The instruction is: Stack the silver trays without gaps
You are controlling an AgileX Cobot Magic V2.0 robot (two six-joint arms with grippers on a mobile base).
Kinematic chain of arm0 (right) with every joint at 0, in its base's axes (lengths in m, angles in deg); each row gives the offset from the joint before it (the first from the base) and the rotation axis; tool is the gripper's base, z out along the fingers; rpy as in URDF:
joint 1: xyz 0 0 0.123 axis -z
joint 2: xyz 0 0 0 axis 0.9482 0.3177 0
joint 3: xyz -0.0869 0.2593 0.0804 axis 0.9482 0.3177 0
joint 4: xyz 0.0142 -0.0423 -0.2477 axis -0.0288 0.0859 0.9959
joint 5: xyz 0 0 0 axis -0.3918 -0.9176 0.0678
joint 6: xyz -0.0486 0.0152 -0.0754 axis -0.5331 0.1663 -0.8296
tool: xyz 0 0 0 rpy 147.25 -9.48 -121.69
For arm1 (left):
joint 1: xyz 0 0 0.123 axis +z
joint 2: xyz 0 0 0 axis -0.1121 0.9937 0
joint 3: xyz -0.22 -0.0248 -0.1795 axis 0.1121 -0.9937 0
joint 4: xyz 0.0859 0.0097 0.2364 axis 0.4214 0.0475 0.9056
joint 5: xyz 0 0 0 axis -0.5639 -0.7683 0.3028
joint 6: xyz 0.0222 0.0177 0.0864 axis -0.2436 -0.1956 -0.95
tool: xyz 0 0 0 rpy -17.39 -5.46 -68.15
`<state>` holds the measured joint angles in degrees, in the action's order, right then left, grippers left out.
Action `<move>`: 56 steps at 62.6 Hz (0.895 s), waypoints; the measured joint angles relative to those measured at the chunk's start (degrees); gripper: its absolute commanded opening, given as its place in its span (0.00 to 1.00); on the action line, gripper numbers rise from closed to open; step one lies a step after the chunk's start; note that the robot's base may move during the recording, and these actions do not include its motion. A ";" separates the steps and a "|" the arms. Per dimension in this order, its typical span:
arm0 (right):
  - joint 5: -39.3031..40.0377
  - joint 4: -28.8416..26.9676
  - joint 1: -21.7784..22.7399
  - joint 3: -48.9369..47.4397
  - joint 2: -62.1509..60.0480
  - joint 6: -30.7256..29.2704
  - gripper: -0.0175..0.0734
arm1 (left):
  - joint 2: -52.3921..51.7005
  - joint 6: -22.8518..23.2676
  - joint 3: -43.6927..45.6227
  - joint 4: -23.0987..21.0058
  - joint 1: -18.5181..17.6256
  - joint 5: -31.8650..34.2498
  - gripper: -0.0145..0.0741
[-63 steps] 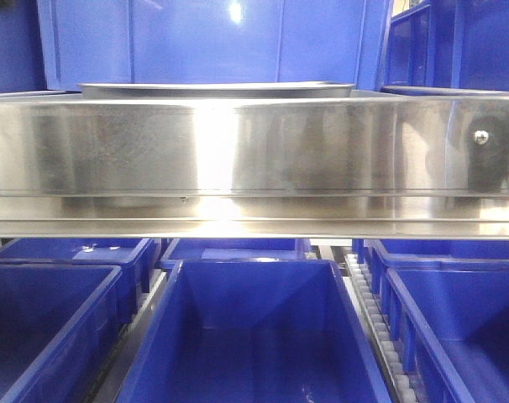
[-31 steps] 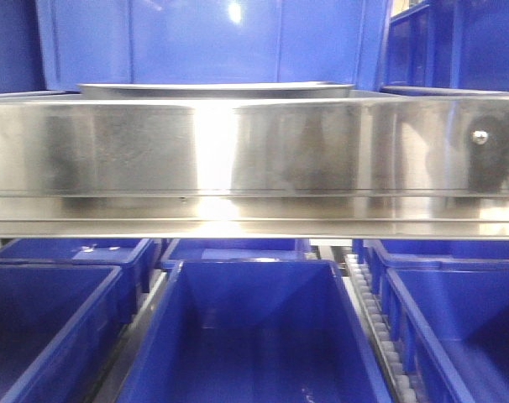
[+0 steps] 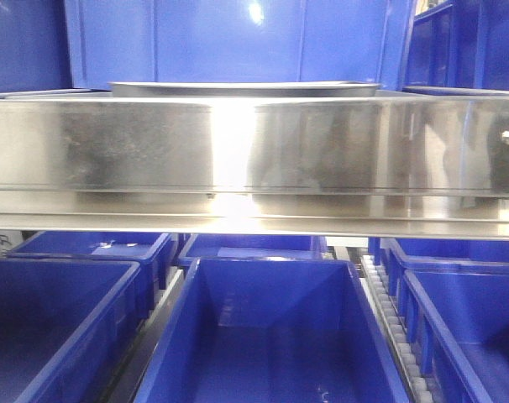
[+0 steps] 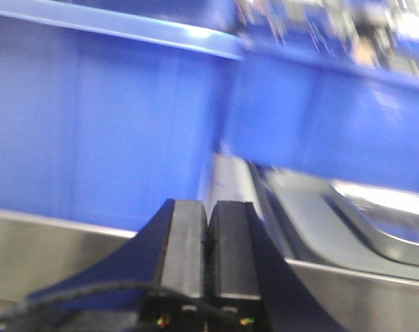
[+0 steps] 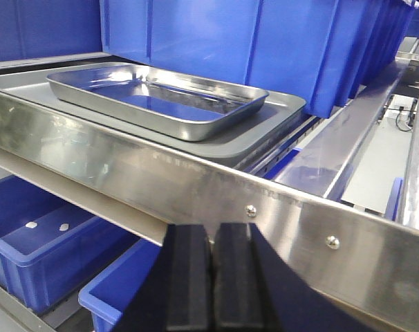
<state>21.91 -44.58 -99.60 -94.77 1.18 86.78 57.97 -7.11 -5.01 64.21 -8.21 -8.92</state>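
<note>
Drift rightward in your front view: silver trays (image 5: 157,100) now sit upper centre, already nested behind shelf rail (image 3: 254,155). Left claw (image 4: 208,238) and right claw (image 5: 211,273) pressed together, empty.

Blue bins (image 3: 263,336) under steel rail (image 3: 254,155)

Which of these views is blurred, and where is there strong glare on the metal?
The left wrist view is motion-blurred: the blue bins smear, and only the left gripper is sharp. The front view has a bright glare band on the shelf rail. The right wrist view is sharp; the silver tray mirrors the blue.
</note>
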 measured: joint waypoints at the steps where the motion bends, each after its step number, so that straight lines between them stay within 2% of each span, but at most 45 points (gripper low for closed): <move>1: 0.00 0.00 0.00 0.00 0.00 0.00 0.25 | -0.95 0.00 -0.87 0.00 0.35 0.33 0.11; 11: 0.00 0.00 0.00 0.00 0.00 0.00 0.25 | -10.99 0.24 -9.25 -1.17 1.85 0.57 0.11; 31: 0.11 0.00 0.00 0.00 -0.24 0.00 0.25 | -11.78 0.24 -9.78 -2.20 1.65 0.81 0.11; 35: 0.11 0.00 0.00 0.00 -0.24 0.00 0.25 | -11.78 -0.49 -9.78 -3.96 1.53 1.64 0.11; 39: 0.11 0.00 0.00 0.00 -0.24 0.00 0.25 | -11.78 -5.35 -9.78 -8.35 1.05 1.84 0.11; 42: 0.11 0.00 0.00 0.00 -0.24 0.00 0.25 | -11.78 -11.65 -9.78 -14.75 0.60 2.11 0.11; 43: 0.11 0.00 0.00 0.00 -0.24 0.00 0.25 | -11.78 -15.39 -9.78 -17.85 0.32 2.22 0.11; 47: 0.11 0.00 0.00 0.00 -0.24 0.00 0.25 | -11.78 -22.84 -9.78 -23.13 -0.61 2.20 0.11; 52: 0.11 0.00 0.00 0.00 -0.24 0.00 0.25 | -11.78 -27.30 -9.78 -25.53 -2.11 1.28 0.11; 56: 0.11 0.00 0.00 0.00 -0.24 0.00 0.25 | -11.78 -28.75 -9.78 -26.09 -3.49 -0.47 0.11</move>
<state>22.02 -44.58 -99.60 -94.77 0.94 86.78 46.19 -35.86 -14.79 38.12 -11.71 -9.39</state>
